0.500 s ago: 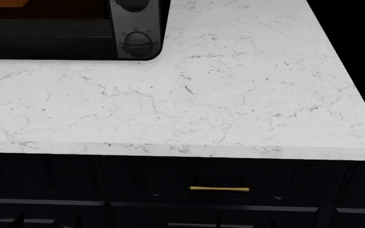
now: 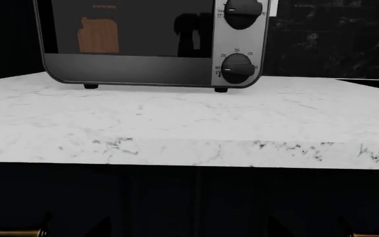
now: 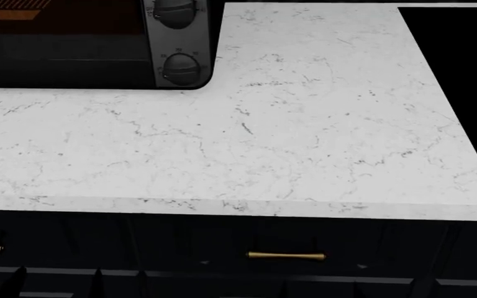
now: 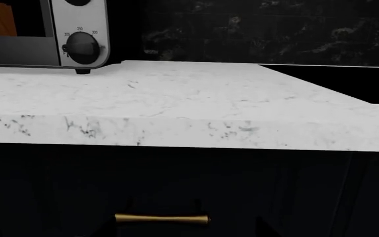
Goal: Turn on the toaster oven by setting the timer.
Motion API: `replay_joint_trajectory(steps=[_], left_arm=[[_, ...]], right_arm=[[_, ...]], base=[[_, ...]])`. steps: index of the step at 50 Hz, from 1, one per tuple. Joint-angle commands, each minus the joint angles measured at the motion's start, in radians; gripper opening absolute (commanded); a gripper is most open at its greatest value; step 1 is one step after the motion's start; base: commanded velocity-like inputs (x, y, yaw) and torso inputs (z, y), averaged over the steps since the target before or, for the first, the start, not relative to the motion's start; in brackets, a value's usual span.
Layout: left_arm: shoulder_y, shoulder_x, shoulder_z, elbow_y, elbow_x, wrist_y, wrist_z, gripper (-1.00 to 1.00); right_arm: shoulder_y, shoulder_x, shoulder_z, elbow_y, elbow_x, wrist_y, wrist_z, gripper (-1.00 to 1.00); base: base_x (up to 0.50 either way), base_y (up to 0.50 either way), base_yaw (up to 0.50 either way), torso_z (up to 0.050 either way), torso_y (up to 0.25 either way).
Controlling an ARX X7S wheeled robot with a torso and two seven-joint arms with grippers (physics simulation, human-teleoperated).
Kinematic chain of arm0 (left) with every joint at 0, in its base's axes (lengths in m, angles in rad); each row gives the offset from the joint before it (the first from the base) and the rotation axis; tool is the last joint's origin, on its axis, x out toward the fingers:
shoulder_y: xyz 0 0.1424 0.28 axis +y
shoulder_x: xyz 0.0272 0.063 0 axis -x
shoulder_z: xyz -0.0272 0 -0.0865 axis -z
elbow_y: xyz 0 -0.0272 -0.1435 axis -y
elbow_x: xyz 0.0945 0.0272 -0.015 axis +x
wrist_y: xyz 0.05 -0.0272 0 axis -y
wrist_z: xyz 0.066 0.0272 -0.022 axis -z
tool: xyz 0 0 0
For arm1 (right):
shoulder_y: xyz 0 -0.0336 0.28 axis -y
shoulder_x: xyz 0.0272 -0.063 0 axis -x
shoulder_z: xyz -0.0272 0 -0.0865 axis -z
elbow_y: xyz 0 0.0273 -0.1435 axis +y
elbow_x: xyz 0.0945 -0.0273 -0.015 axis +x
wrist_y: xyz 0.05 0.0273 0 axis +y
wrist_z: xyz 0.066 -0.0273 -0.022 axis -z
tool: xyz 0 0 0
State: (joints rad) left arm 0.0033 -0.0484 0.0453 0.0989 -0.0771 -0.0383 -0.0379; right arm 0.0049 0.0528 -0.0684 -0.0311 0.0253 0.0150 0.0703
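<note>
The black toaster oven [image 3: 64,43] stands at the back left of the white marble counter [image 3: 288,124]. Its silver side panel carries round dark knobs: a lower knob [image 3: 182,68] and an upper knob [image 3: 176,9]. The oven also shows in the left wrist view [image 2: 130,44], with the lower knob [image 2: 237,68], and in the right wrist view [image 4: 18,49], with the same knob [image 4: 83,48]. My left gripper [image 2: 188,231] and right gripper [image 4: 189,232] hang low in front of the dark cabinet, below the counter edge. Only faint dark tips show, set wide apart and empty.
A black recess [image 3: 462,68] cuts into the counter at the right. Dark drawers with brass handles [image 3: 287,255] run below the counter edge. Something orange [image 2: 98,35] shows behind the oven's glass door. A dark wall [image 4: 275,29] stands behind the counter.
The head view has shifted: the oven and counter sit lower in the frame, and more of the counter's back and the black recess shows. Nothing on the counter has moved.
</note>
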Motion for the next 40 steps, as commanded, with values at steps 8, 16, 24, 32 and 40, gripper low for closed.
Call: replay_joint_trajectory(steps=[8,16,24,32,40], left_arm=[[0.019,-0.032,0.028,0.085,-0.050,-0.038,-0.028,1.00],[0.024,-0.049,0.041,0.108,-0.048,-0.053,-0.042,1.00],[0.025,-0.066,0.046,0.158,-0.077,-0.078,-0.044,1.00],[-0.414,-0.055,-0.139,0.661,-0.238,-0.942,-0.026,1.00],[-0.481,-0.076,-0.120,0.604,-0.232,-0.935,-0.029,1.00]], right_arm=[[-0.004,0.030,-0.037,-0.055,0.018,0.027,0.034,1.00],[-0.002,0.040,-0.051,-0.084,0.020,0.051,0.046,1.00],[0.006,0.053,-0.060,-0.145,0.027,0.101,0.062,1.00],[0.254,0.159,0.011,-0.605,0.083,0.672,0.046,1.00],[0.325,0.189,0.009,-0.596,0.088,0.730,0.031,1.00]], base=[[0.00,0.00,0.00,0.050,0.020],[0.00,0.00,0.00,0.050,0.021],[0.00,0.00,0.00,0.050,0.020],[0.00,0.00,0.00,0.000,0.000],[0.00,0.00,0.00,0.000,0.000]])
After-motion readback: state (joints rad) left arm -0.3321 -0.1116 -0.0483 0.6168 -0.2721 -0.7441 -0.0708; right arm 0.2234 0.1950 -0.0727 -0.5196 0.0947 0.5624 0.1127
